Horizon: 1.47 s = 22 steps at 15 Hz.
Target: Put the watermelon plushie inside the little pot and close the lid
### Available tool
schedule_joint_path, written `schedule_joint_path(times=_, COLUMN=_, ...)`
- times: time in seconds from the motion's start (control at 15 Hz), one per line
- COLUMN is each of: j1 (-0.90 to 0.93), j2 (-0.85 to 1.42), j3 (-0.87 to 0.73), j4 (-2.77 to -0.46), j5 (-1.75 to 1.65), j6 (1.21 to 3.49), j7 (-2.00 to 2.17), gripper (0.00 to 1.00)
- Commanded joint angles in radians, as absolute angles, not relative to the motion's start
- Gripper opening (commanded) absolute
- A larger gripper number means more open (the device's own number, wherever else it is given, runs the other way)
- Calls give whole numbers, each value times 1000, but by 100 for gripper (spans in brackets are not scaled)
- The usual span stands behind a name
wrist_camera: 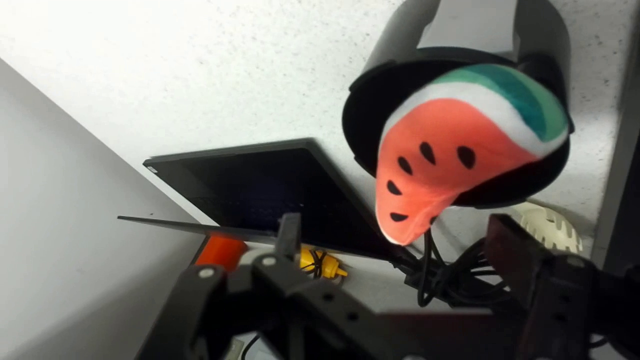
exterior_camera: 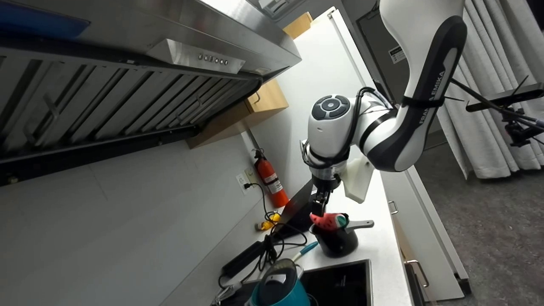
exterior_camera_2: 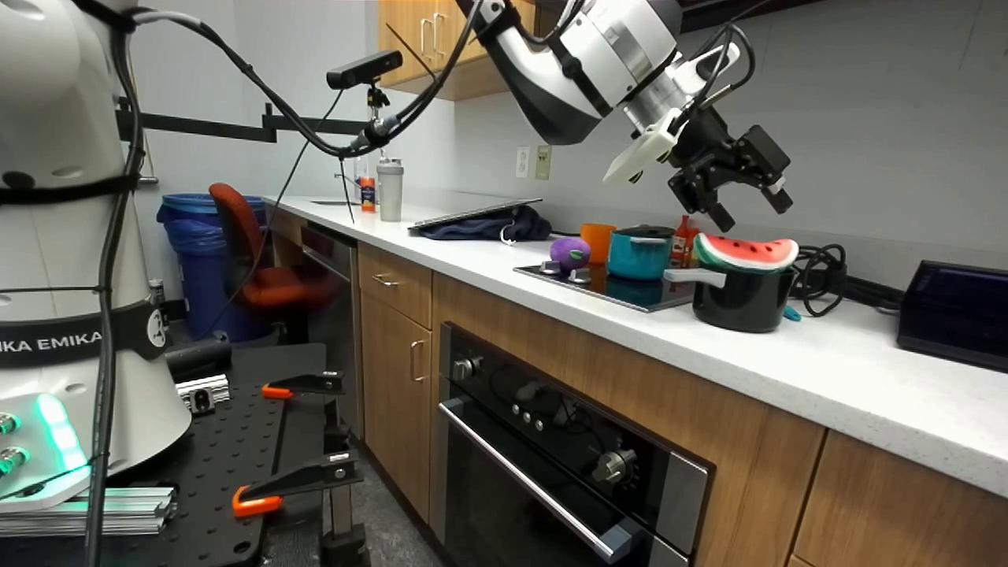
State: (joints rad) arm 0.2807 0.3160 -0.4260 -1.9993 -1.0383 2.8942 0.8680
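The watermelon plushie (exterior_camera: 326, 222) rests in the mouth of the little black pot (exterior_camera: 336, 245) and sticks up above its rim. In an exterior view the plushie (exterior_camera_2: 748, 252) spans the top of the pot (exterior_camera_2: 742, 303). In the wrist view the plushie (wrist_camera: 445, 145) is bent and tilted, with its red tip over the rim of the pot (wrist_camera: 367, 107). My gripper (exterior_camera_2: 752, 211) is open just above the plushie, apart from it. In the wrist view the open fingers (wrist_camera: 394, 232) have nothing gripped between them. A dark lid (exterior_camera: 278, 284) sits on the teal vessel.
The teal vessel (exterior_camera_2: 639, 256) stands on the cooktop (exterior_camera_2: 610, 287), beside a purple plush (exterior_camera_2: 570, 253) and an orange cup (exterior_camera_2: 598, 242). A dark flat device (wrist_camera: 265, 190), black cables (wrist_camera: 450, 270) and a yellow bottle (wrist_camera: 320, 262) lie near the wall. The pot's grey handle (exterior_camera_2: 694, 276) projects sideways.
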Motion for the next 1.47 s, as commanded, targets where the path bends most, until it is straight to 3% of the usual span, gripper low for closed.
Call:
schedule_joint_path(times=0.0, j1=296, j2=289, j3=-455, j4=-2020, j5=-1081, j6=2877, j7=902, gripper=63)
schedule_joint_path(times=0.53, j1=285, j2=337, j3=-443, j4=-2007, j5=-1047, j6=2897, j7=873, gripper=1)
schedule_joint_path(times=1.4, j1=275, j2=378, j3=-421, j4=-1991, j5=-1029, j6=2898, j7=848, gripper=0)
